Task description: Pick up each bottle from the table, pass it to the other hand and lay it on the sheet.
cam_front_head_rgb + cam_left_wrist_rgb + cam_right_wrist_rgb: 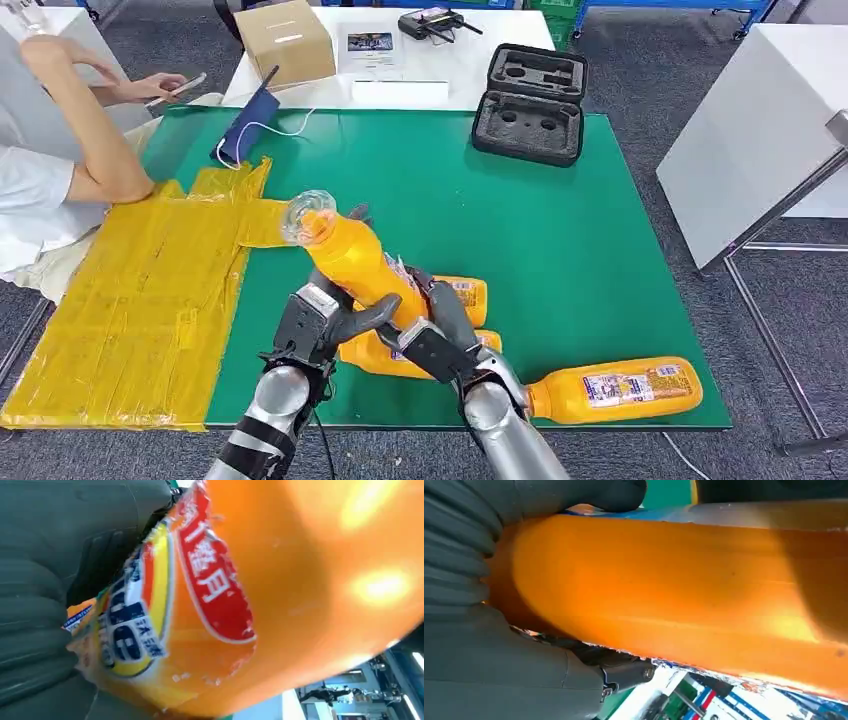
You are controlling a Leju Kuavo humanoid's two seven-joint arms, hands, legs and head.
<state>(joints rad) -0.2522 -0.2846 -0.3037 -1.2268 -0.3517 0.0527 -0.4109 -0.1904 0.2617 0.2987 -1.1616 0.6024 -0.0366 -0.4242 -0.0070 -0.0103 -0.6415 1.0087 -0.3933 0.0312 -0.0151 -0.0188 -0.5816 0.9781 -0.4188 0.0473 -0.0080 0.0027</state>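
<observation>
An orange bottle [358, 258] with a clear cap end hangs tilted above the green mat [560, 230], its cap pointing towards the yellow sheet [140, 300]. My left hand [322, 325] grips its lower body from the left and my right hand [440, 330] wraps it from the right. Up close, the bottle's label [200, 590] lies against my left hand [45, 605], and its orange side [684, 595] lies in my right hand [499, 645]. Two more bottles [468, 295] [395, 360] lie under the hands. A third [620, 388] lies near the mat's front edge.
A person sits at the left with a forearm [95, 140] at the sheet's far corner. A black foam case [530, 100], a cardboard box [285, 40] and a blue device with a cable [245, 130] stand at the back. A white table [750, 130] is at the right.
</observation>
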